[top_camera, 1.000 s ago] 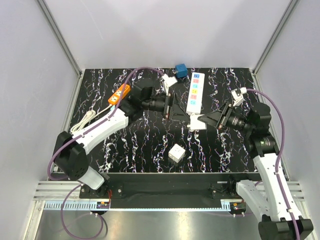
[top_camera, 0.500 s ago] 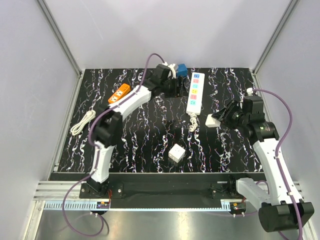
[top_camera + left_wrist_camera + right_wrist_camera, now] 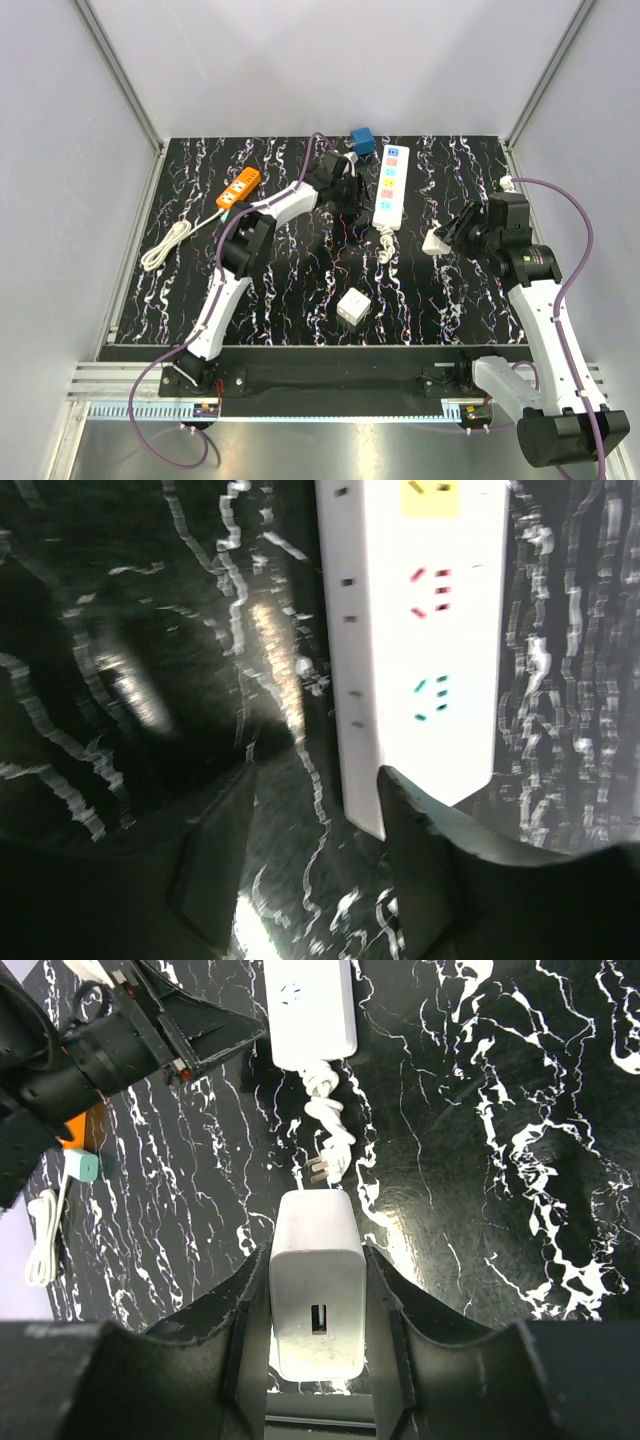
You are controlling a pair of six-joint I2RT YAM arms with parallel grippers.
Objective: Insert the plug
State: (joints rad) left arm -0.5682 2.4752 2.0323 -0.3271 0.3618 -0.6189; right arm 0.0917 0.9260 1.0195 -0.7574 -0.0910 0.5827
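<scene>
Near the right edge of the surface [image 3: 300, 290], the white adapter plug [image 3: 318, 1305] is held in the right gripper [image 3: 318, 1270]. The jaws pinch its two flat sides, its USB port faces the wrist camera, and its prongs are hidden. It looks like a light, rigid, smooth plastic block, so it could probably twist in the grip if pushed off-axis; the broad-side hold seems right. The right arm angles in from the right edge, wrist aimed at the white power strip [image 3: 389, 186] lying toward the far edge. The strip also looks light and may slide under pressure. The left arm stretches far out, with the left gripper [image 3: 315, 785] low at the strip's near end, jaws spread and holding nothing. Whether a finger touches the strip, I cannot tell.
</scene>
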